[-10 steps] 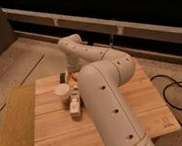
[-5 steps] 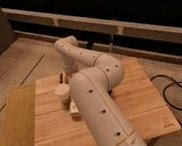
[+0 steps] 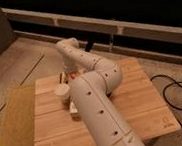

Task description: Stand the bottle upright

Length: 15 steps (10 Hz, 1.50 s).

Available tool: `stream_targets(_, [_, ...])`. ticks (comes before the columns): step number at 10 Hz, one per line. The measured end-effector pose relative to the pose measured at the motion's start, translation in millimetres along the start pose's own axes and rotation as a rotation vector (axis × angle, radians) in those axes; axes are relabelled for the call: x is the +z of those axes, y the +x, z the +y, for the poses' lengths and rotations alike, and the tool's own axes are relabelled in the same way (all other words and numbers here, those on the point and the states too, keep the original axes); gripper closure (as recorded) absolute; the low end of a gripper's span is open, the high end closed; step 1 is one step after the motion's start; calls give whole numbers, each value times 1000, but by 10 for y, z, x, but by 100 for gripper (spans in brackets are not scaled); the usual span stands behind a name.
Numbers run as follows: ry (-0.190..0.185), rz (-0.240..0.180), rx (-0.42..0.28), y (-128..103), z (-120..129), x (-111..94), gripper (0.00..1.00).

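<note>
The bottle (image 3: 73,108) is a pale cream body lying flat on the wooden table (image 3: 143,96), partly hidden behind my white arm (image 3: 98,117). My arm rises from the bottom edge, bends at an elbow (image 3: 110,77) and reaches back left. The gripper (image 3: 65,77) points down over the back left of the table, a short way beyond the bottle. A small white round cup-like thing (image 3: 61,91) stands just left of the bottle. A small reddish item (image 3: 74,77) shows beside the wrist.
A yellow-green mat (image 3: 15,123) covers the floor left of the table. Black cables (image 3: 180,93) loop on the floor to the right. A dark wall with a pale ledge (image 3: 128,24) runs along the back.
The elbow and the near arm link have shifted slightly left, covering more of the table's middle. The gripper stays over the back left corner. The bottle has not moved.
</note>
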Motion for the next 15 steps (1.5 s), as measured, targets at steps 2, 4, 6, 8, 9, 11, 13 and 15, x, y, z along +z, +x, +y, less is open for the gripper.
stream_targets(2, [-22,-8,4,41,15,14,28])
stream_targets(4, [-19,-3,23,126,-24,21,28])
stream_targets(6, [-2,-6,55,244,-103,-27,28])
stream_targets(8, [9,-11,76,333,-148,-70,28])
stream_targets(9, [15,-11,88,396,-166,-84,28])
stream_targets(11, [21,-4,97,476,-163,-63,28])
stream_targets(13, [28,11,100,552,-158,-8,28])
stream_targets(15, [35,33,103,619,-155,59,28])
